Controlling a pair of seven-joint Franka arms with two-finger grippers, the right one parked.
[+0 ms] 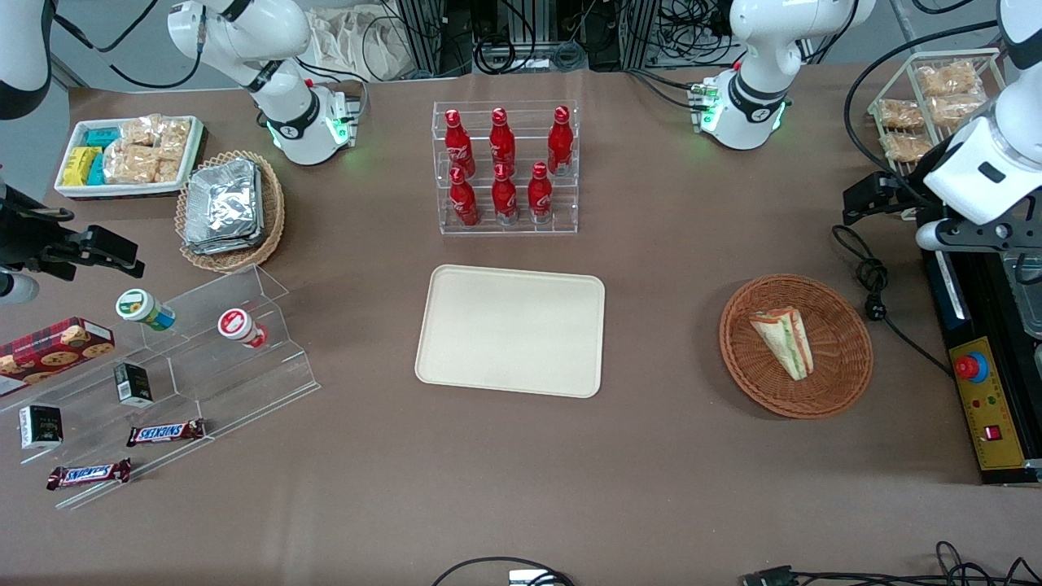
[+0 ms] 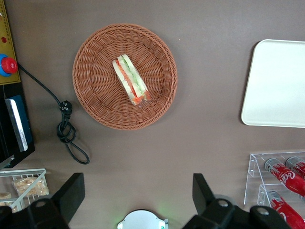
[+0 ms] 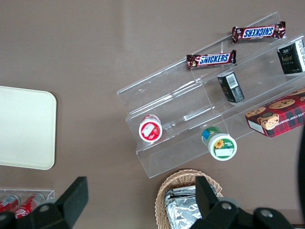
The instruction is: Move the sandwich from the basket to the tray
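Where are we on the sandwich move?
Nothing done yet: the sandwich lies in the basket, and the tray is bare. The gripper is open, holding nothing, high above the table with the basket in its view. Still left: descend, grasp, carry, set down on the tray.

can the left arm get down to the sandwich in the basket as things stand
Probably yes. The sandwich lies alone and uncovered in the basket, nothing over it. The gripper hangs high above the bare table near the basket, fingers open wide.
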